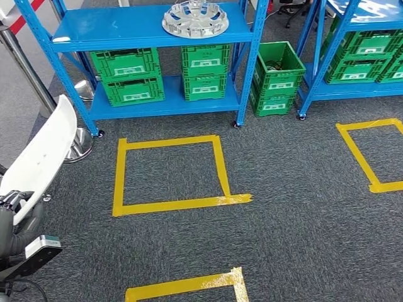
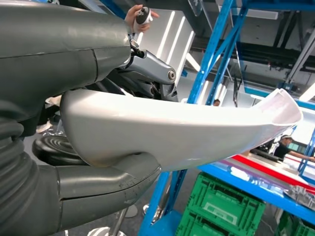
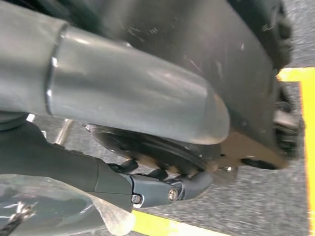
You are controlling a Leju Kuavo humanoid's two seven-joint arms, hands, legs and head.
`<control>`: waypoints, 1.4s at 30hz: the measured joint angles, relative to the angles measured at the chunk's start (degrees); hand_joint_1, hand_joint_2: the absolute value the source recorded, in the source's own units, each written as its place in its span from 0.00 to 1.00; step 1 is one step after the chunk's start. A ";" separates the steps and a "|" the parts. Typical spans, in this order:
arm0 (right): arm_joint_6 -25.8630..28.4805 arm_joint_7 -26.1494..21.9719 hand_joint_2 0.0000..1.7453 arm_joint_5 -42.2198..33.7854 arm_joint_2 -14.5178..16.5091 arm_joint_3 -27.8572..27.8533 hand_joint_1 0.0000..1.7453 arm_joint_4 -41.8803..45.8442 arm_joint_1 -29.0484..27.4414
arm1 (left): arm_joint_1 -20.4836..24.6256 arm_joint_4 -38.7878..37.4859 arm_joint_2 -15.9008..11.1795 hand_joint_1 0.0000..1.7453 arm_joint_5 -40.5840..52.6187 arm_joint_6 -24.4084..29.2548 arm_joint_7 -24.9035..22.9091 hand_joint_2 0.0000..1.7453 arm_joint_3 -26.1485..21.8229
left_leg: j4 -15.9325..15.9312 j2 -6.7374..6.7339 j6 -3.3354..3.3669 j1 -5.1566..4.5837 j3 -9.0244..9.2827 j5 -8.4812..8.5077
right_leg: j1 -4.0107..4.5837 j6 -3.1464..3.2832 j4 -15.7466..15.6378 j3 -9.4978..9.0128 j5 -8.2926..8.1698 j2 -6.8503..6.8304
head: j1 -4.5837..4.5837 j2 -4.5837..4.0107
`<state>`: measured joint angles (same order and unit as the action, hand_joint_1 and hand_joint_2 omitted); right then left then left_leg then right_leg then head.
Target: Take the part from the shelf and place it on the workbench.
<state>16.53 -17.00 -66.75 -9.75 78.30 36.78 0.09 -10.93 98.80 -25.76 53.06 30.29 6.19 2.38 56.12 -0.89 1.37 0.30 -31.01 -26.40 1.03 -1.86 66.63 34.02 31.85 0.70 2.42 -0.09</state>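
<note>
Left hand grips the part: a long curved white plastic panel. In the left wrist view the thick grey thumb sits under the panel, darker fingers over its top, panel clamped between them. In the head view the same panel sits at the left edge of the frame, slanting up and to the right from the left hand at lower left, off the shelf and over the carpet.

Right hand: right wrist view shows the grey thumb and one dark finger extended, nothing visibly between them, but most of the hand is hidden, so can't tell whether it is spread or closed. Grey carpet and yellow tape lie behind it.

Scene in the head view: blue shelf rack across the top of the frame, silver hubcap lying flat on its upper shelf, top centre. Green crates stacked on the lower shelf, another stack to their right. Two more green crates stand stacked on the floor between this rack and a second blue rack at upper right. Yellow tape square on the dark carpet at centre, in front of the rack; partial tape squares at right edge and bottom centre. Chrome post with round base at left.
</note>
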 joint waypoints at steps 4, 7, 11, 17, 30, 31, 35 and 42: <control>0.07 0.20 0.00 -0.18 0.04 0.39 0.00 -0.13 -0.18 | 0.04 -0.01 -0.09 1.00 -0.44 -0.21 -0.16 1.00 -0.07 | 1.04 0.10 -0.65 -0.40 -1.11 0.32 | -0.30 0.74 -9.97 -6.32 -1.50 0.28 | 0.02 0.00; 0.07 0.10 0.00 -0.18 0.04 0.52 0.00 -0.13 -0.14 | 0.10 -0.01 -0.12 1.00 -0.50 -0.29 -0.17 1.00 -0.11 | 1.32 0.10 0.72 -0.56 -1.46 0.37 | -0.32 1.43 -10.12 -5.62 -1.61 0.35 | -0.06 0.00; 0.07 0.10 0.00 -0.18 0.04 0.62 0.00 -0.13 -0.10 | 0.12 -0.01 -0.12 1.00 -0.50 -0.32 -0.17 1.00 -0.11 | 1.08 0.15 1.06 -0.50 -1.52 0.88 | -0.08 2.21 -10.09 -5.12 -1.73 0.11 | -0.06 0.00; 0.07 0.07 0.00 -0.18 0.04 0.76 0.00 -0.13 -0.07 | 0.10 -0.01 -0.12 1.00 -0.50 -0.36 -0.17 1.00 -0.11 | 0.95 0.29 0.08 -0.36 -1.81 1.70 | 0.12 2.67 -9.91 -5.32 -2.05 0.05 | -0.04 0.00; 1.22 0.07 0.00 0.57 0.04 1.57 0.00 0.24 0.16 | -0.14 -0.01 -0.31 1.00 -0.78 -0.34 -0.33 1.00 -0.18 | 1.42 0.29 -1.12 -0.34 -2.49 1.44 | 0.02 2.34 -9.90 -4.93 -2.19 0.05 | -0.03 0.00; 1.29 0.07 0.00 0.58 0.04 1.68 0.00 0.29 0.20 | -0.13 -0.01 -0.41 1.00 -0.78 -0.34 -0.33 1.00 -0.19 | 1.55 0.29 -1.04 -0.34 -2.57 1.40 | 0.01 2.25 -9.90 -4.92 -2.20 0.05 | -0.03 0.00; 1.37 0.07 0.00 0.58 0.03 2.01 0.00 0.35 0.31 | -0.11 -0.01 -0.73 1.00 -0.77 -0.35 -0.33 1.00 -0.28 | 1.70 0.29 -0.48 -0.38 -2.73 1.29 | -0.03 1.63 -10.08 -4.88 -2.28 0.05 | -0.03 0.00; 1.35 -0.14 0.00 0.60 -0.17 2.27 0.00 0.44 0.74 | -0.07 -0.03 -0.90 1.00 -0.75 -0.32 -0.33 1.00 -0.36 | 0.25 0.67 0.24 0.22 -3.01 2.41 | -0.04 0.27 5.91 2.54 6.53 0.06 | 0.10 0.00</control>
<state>17.89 -17.15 -66.14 -9.92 80.57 37.22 0.83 -11.00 98.77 -26.66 52.31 29.98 5.86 2.02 56.36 -0.23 1.61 0.52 -34.02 -23.99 0.99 -1.59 72.54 36.56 38.38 0.76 2.52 -0.09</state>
